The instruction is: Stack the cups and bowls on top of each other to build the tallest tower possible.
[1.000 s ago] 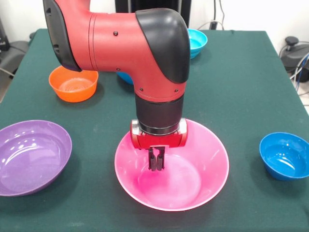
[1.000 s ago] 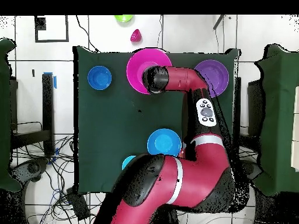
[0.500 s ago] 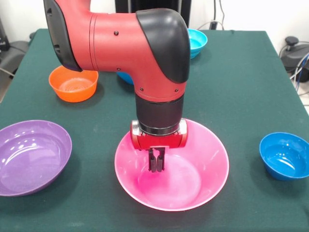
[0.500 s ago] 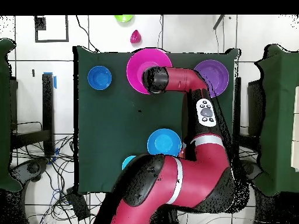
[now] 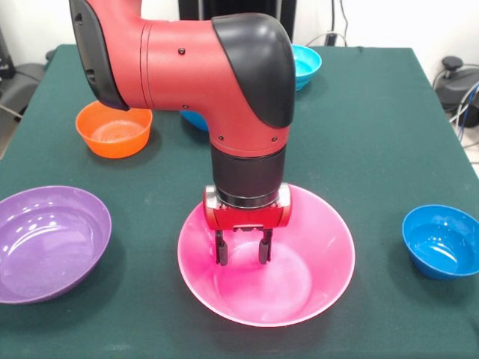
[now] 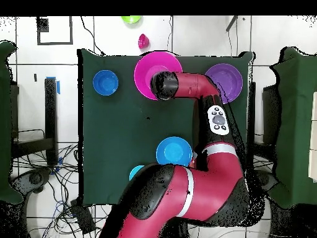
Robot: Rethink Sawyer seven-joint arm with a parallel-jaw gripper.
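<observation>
The big pink bowl [image 5: 299, 262] sits mid-counter at the near edge, and the gripper [image 5: 243, 248] hangs inside it, spread wide and holding nothing, tips just above the bowl's inner wall. Around it lie a purple bowl [image 5: 45, 243], an orange bowl [image 5: 112, 131] and a small blue bowl [image 5: 441, 241], all well apart, nothing stacked yet. The danger, I'd say: closing on that slick, sloped rim could let the bowl slip, tip, or skid off the counter [image 5: 389, 134].
</observation>
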